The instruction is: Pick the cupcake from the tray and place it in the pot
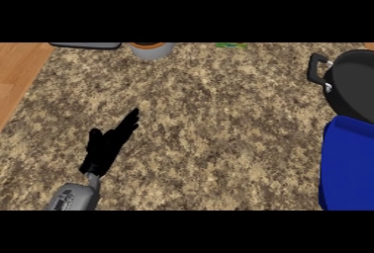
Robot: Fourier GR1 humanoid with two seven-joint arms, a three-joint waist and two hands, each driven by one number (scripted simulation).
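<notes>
Left hand point(106, 146) open over counter point(211, 123); pot point(354, 81) above blue tray point(349, 168)

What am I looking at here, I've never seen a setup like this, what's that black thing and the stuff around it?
This is a view from a humanoid robot's head, looking steeply down at a speckled kitchen counter. The black shape is the robot's left hand on a grey forearm, fingers straight, holding nothing. The right hand is out of view. At the right edge sit a black pot and, below it, a blue tray, both partly cut off. At the top edge are a grey cup-like container, a dark flat item and something green, too cropped to identify. No cupcake is visible.
</notes>
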